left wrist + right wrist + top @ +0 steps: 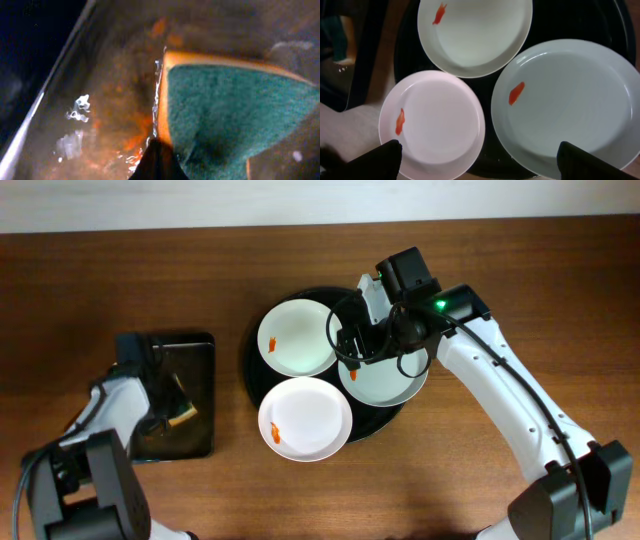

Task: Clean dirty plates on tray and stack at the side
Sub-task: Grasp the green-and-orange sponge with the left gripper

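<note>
1. Desk (120,280): brown wood, carrying everything listed.
2. Tray (252,370): round, glossy black, at the desk's centre, with all three plates on it.
3. Far plate (300,337): white, with an orange smear (272,340) near its left rim.
4. Near plate (305,418): white, overhanging the tray's front-left rim, with its smear (275,433) at the left.
5. Right plate (385,385): its smear (352,376) sits near the left rim. My right arm and a black cable loop cover its upper part from overhead. All three plates lie close together, none stacked.
6. Right gripper (479,146): hovers over the tray among the plates. Its fingers (375,160) are spread wide and hold nothing.
7. Rectangular tray (195,355): black, just left of the round tray, with a wet, orange-tinged floor.
8. Sponge (225,115): green scouring face with a yellow-orange edge, lying in the rectangular tray.
9. Left gripper (165,418): down in the rectangular tray. Both dark fingertips show, shut together at the sponge's edge, but I cannot tell whether it grips.
</note>
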`<action>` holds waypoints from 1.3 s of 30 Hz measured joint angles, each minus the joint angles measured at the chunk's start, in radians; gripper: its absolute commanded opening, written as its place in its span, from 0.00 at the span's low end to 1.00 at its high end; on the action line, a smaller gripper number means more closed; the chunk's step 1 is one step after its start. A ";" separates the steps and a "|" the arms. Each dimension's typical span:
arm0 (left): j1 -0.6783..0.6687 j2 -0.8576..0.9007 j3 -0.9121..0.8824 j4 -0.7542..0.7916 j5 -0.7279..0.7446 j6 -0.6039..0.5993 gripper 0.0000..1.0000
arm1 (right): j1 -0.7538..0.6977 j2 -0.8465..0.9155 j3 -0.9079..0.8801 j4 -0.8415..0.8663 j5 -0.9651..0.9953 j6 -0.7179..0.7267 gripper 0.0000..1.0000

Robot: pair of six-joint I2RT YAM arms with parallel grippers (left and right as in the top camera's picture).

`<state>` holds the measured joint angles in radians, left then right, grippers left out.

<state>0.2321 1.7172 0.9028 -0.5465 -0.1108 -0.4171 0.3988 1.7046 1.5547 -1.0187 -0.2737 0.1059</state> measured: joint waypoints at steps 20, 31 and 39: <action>-0.008 0.011 0.335 -0.377 0.063 0.095 0.60 | 0.000 0.000 0.000 -0.001 0.000 0.000 0.99; -0.015 0.078 0.130 -0.150 0.116 0.060 0.01 | 0.000 0.000 0.000 -0.002 0.000 0.000 0.99; -0.015 0.100 0.334 -0.336 0.044 0.119 0.65 | 0.000 0.000 0.000 -0.002 0.000 0.000 0.99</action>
<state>0.2173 1.8175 1.2366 -0.8829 -0.0666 -0.2981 0.3988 1.7046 1.5543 -1.0206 -0.2741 0.1059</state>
